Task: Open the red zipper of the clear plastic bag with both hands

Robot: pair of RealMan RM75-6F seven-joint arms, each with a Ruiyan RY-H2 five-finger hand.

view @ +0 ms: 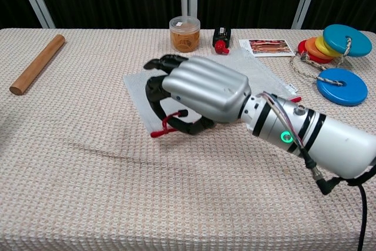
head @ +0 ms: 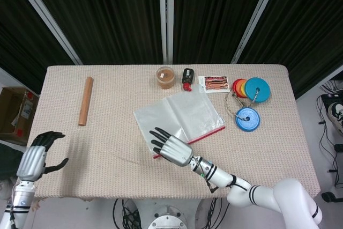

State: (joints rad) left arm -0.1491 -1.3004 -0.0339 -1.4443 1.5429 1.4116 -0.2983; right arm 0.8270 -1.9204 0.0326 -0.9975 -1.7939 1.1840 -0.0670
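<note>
Right now my right hand [view: 197, 89] hangs over the near left corner of the clear plastic bag [head: 179, 115], which lies in the middle of the bench [head: 107, 148] with that corner lifted. The fingers curl over the red zipper pull [view: 165, 126], and the thumb and a fingertip seem to have it pinched, lifted a little off the cloth. My left hand [head: 36, 156] is well apart at the near left edge, released, fingers loosely spread, holding nothing. The bag looks thin, light and floppy, so I expect it to slide and bunch if I drag the pull alone. I judge the left hand should pin the film just beside the red zipper [head: 206, 133] track.
</note>
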